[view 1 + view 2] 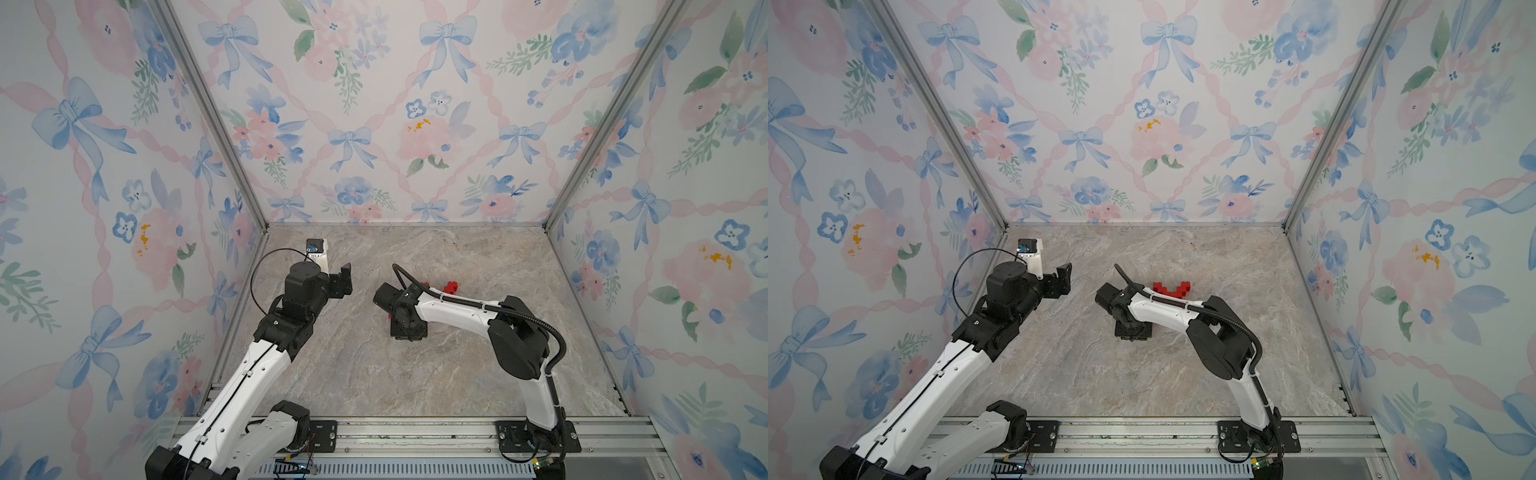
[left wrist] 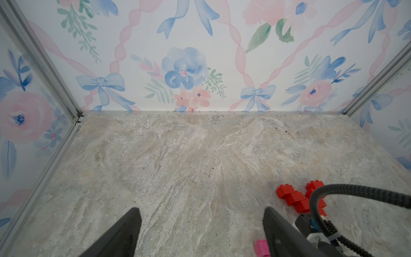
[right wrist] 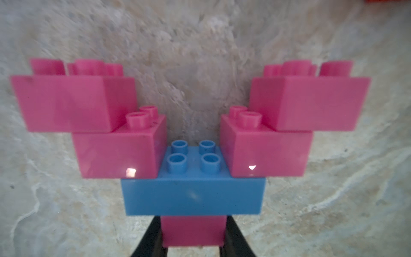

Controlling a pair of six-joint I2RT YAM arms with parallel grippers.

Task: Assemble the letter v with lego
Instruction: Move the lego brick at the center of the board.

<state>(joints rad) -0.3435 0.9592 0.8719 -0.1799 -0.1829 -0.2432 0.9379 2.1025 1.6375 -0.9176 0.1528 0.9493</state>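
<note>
Well, your pink-and-blue V (image 3: 193,195) looks built: R gripper (image 3: 193,222) clamps its bottom pink brick (image 3: 193,235); L gripper (image 2: 200,233) wide, empty. Past L jaws, red V (image 2: 295,199) done too.

Smooth glossy plastic forms the pink bricks (image 3: 115,153) and blue brick (image 3: 193,195); the tabletop (image 3: 66,211) looks matt and stone-veined.
</note>
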